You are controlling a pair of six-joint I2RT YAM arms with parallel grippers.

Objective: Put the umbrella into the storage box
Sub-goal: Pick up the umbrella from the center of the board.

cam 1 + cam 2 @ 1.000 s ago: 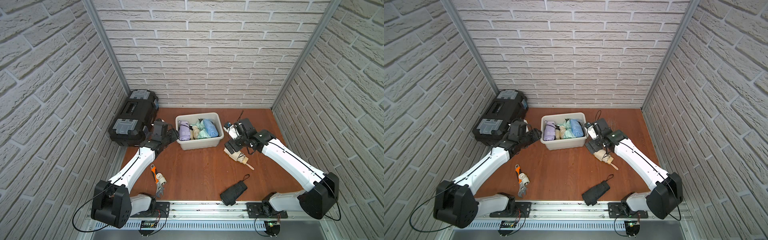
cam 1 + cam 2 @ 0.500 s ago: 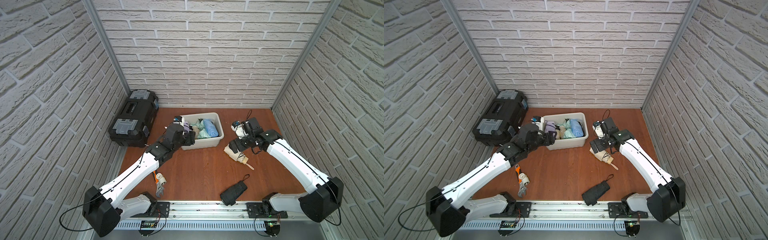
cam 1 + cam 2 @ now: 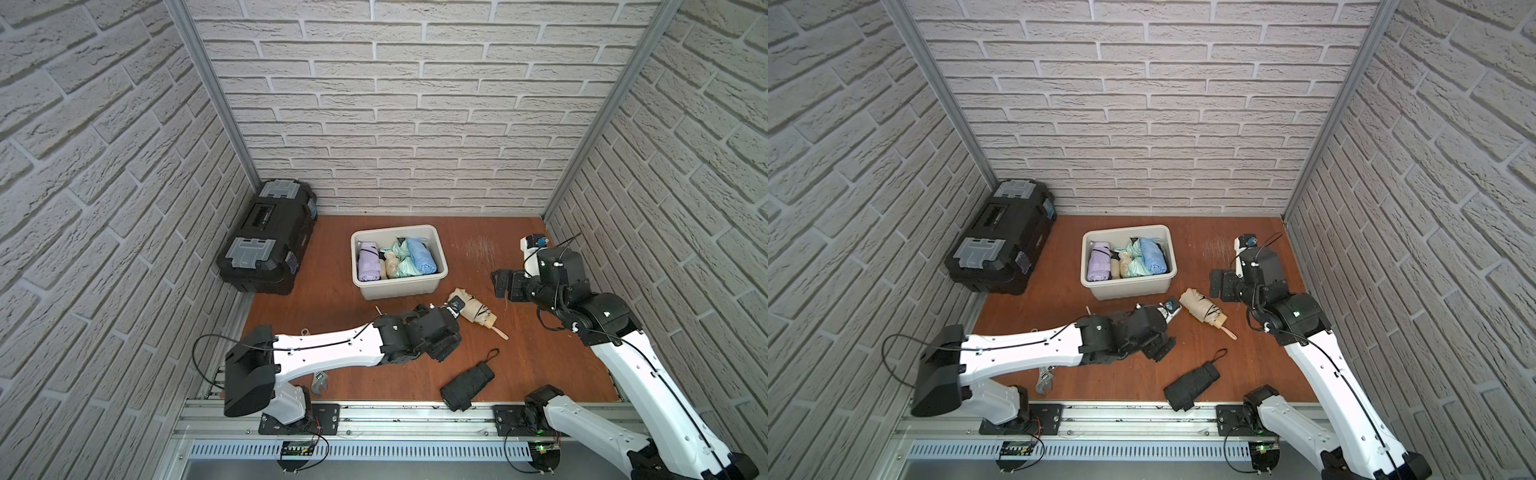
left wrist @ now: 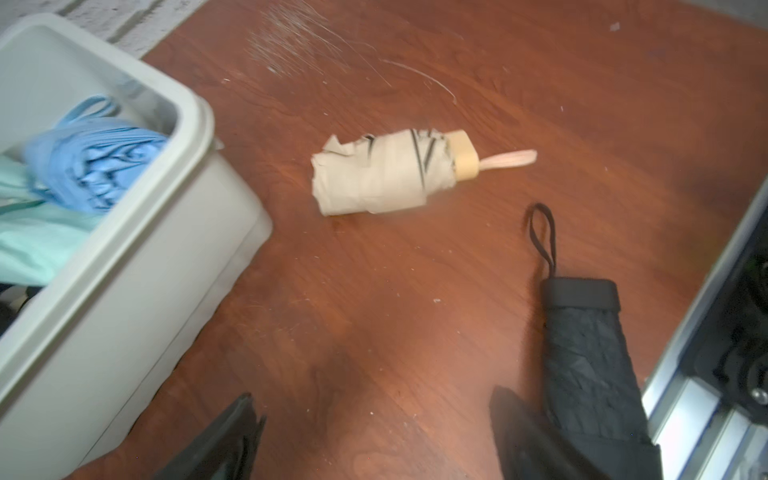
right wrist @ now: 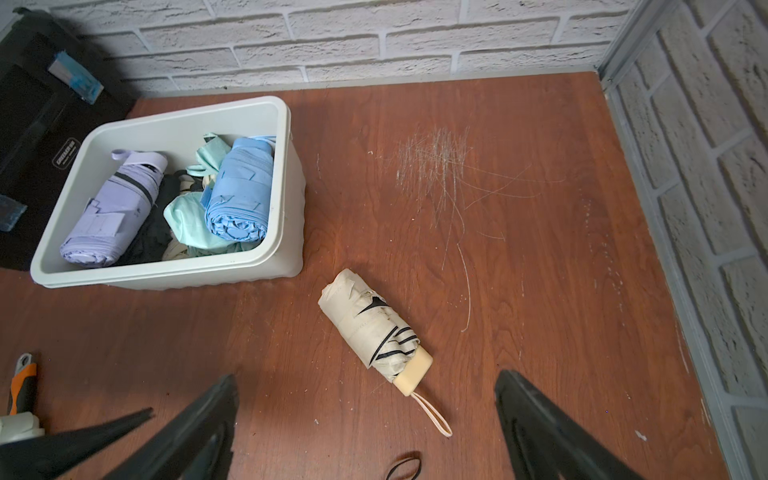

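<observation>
Just beside left pincer (image 4: 372, 397), black umbrella (image 4: 582, 340)

Both top views look steeply down from high above the front rail (image 3: 395, 411) toward the back brick wall (image 3: 395, 124), far enough to hold the whole wooden floor (image 3: 332, 299), storage box (image 3: 399, 286) and black toolbox (image 3: 268, 237). The left wrist camera sits low and close — the right wrist camera higher, facing the back wall — and both share the beige umbrella (image 4: 382, 174) and the box.

Robot test booth — faux-brick panels (image 3: 395, 104), aluminium mounting rail (image 3: 395, 417).
</observation>
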